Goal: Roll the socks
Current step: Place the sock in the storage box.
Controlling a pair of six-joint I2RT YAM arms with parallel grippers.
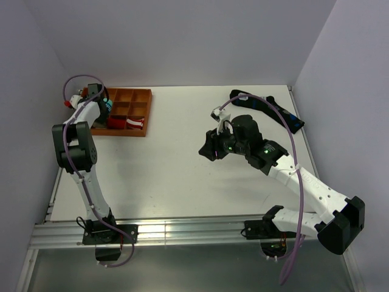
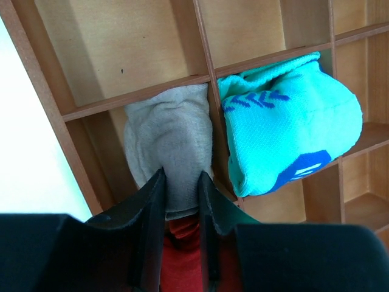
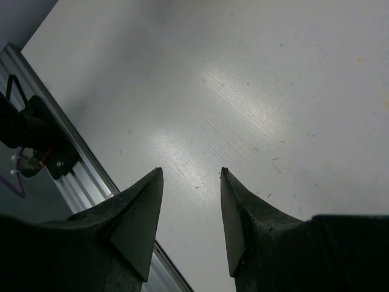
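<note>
The socks (image 2: 170,140) are a small beige roll, sitting in a compartment of the wooden tray (image 2: 137,98). My left gripper (image 2: 182,176) has one finger pressed against each side of the roll. In the top view the left gripper (image 1: 100,100) hangs over the tray's left end and hides the roll. My right gripper (image 3: 191,172) stands open and holds nothing. It hovers over bare table right of the middle (image 1: 209,149).
A teal rolled bundle (image 2: 285,134) fills the compartment behind the socks. A red-and-white bundle (image 1: 130,123) lies in the tray's (image 1: 137,103) front row. A long black sock (image 1: 270,109) lies at the back right. The aluminium rail (image 3: 67,182) runs along the near edge.
</note>
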